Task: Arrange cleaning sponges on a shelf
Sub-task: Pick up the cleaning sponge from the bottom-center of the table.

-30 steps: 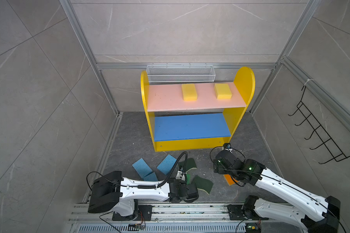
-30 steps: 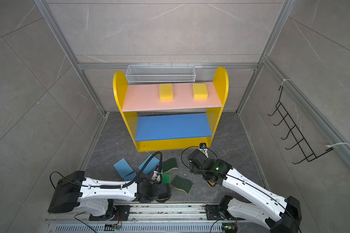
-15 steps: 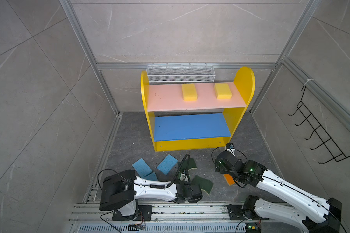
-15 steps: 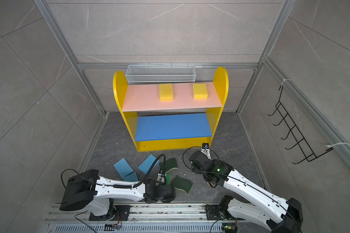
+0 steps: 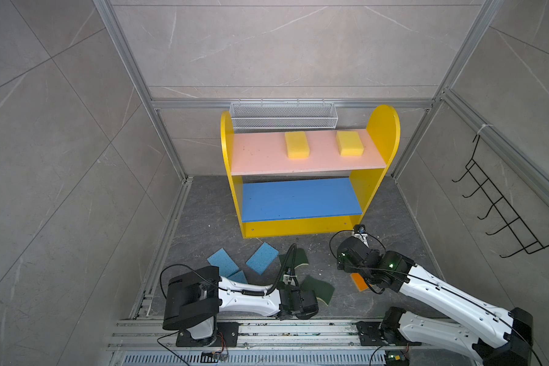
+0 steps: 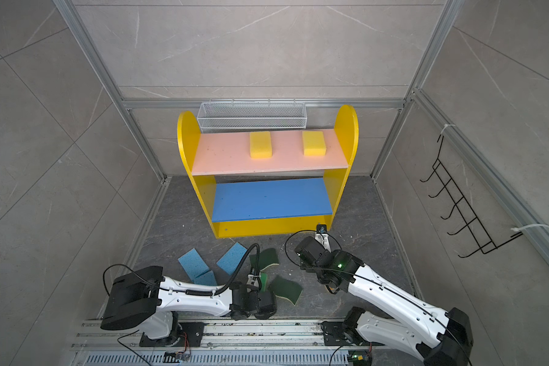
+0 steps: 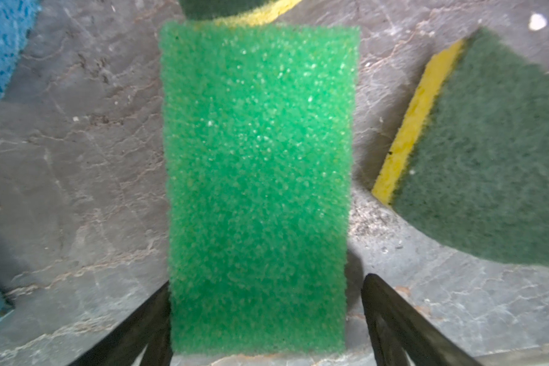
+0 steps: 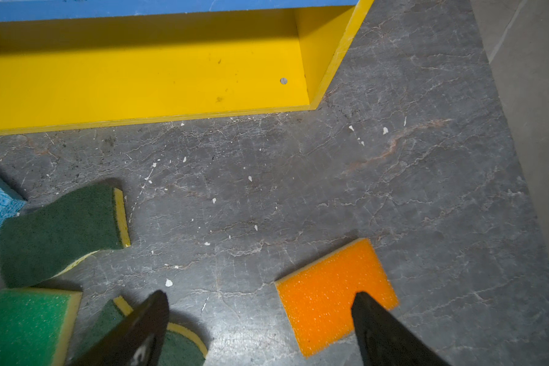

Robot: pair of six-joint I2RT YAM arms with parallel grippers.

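Left tool has edged toward 3 o'clock, spread astride bright-green-topped rectangular foam sponge; right tool spread over orange-topped foam sponge.

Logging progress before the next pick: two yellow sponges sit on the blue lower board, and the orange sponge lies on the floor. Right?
Not quite. The two yellow sponges sit on the pink upper board, not the blue lower board, as both top views show. The orange sponge does lie on the floor.
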